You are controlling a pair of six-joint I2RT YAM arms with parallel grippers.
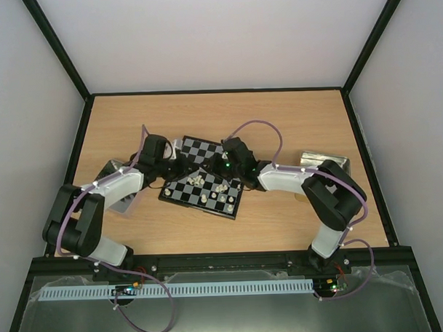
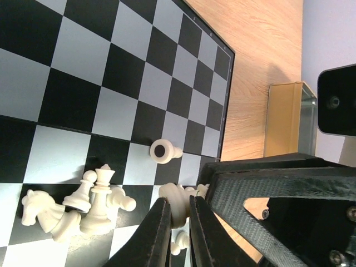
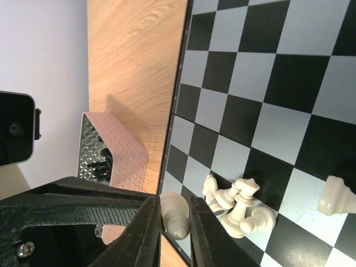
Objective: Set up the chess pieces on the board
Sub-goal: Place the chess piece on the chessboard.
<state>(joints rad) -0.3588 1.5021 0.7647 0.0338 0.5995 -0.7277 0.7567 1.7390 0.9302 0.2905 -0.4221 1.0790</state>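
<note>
End effector [image 3: 174,204] pinching pawn [image 3: 177,223], pieces [image 3: 102,157] in tray [image 3: 129,158]

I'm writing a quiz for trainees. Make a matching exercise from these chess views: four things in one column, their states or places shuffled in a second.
1 left jaws
2 lone cream piece
3 cream heap
4 patterned tray

A off the board, dark pieces inside
B toppled together on the board
C lying alone, dark base showing
D shut on a cream figure

Pairs: 1-D, 2-C, 3-B, 4-A
</note>
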